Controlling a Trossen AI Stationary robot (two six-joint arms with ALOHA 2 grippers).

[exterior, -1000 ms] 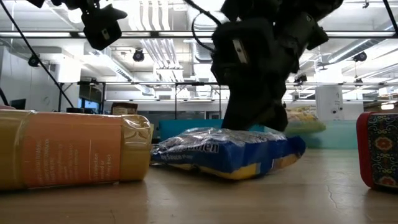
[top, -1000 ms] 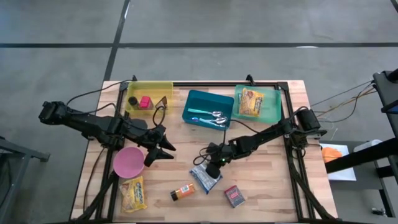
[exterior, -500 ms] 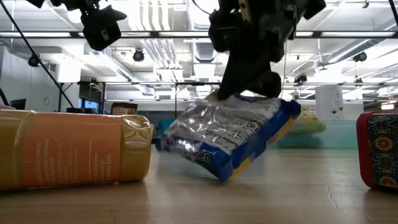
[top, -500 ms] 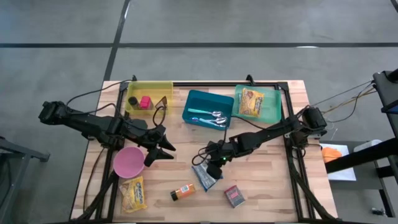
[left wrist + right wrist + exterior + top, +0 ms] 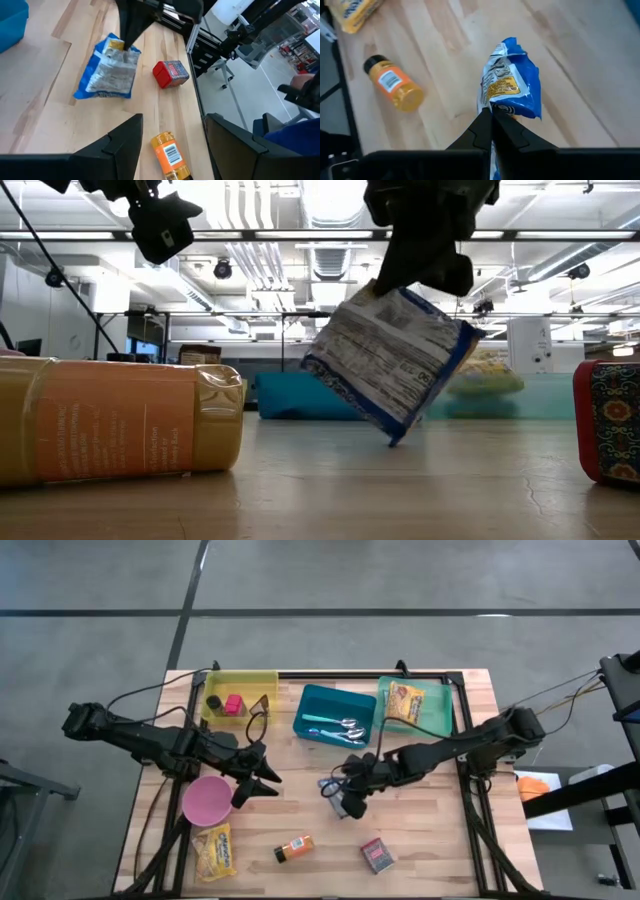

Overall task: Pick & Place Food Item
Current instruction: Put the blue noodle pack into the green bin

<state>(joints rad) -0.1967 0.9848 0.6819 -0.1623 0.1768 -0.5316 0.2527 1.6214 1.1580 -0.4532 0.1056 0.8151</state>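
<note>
Wooden table (image 5: 420,840), with a green bin (image 5: 436,718) at the far right corner already holding a yellow packet, a teal bin (image 5: 325,708) beside it, a yellow bin (image 5: 225,688) at the far left.

Right arm reaching in toward mid-table; right gripper (image 5: 350,792) clamped shut on one edge of the blue snack bag (image 5: 352,802), lifted clear of the wood. Hanging tilted in the low view (image 5: 392,360), lowest corner just above the tabletop, nothing under it.

Left gripper (image 5: 262,780) parked above the table's left half beside the pink bowl (image 5: 206,800), fingers (image 5: 125,142) apart, holding nothing.

Probably light and soft: a crinkly film bag, dangling from a pinched seam and sagging below it. Likely slippery film, so a grip on the flat sealed edge, as here, looks safer than one on the puffed middle. Contents probably brittle; best not squeezed. Apt to swing if carried fast.

Small things left on the near side: an orange bottle (image 5: 294,848), a red box (image 5: 376,855), a yellow packet (image 5: 215,851).
</note>
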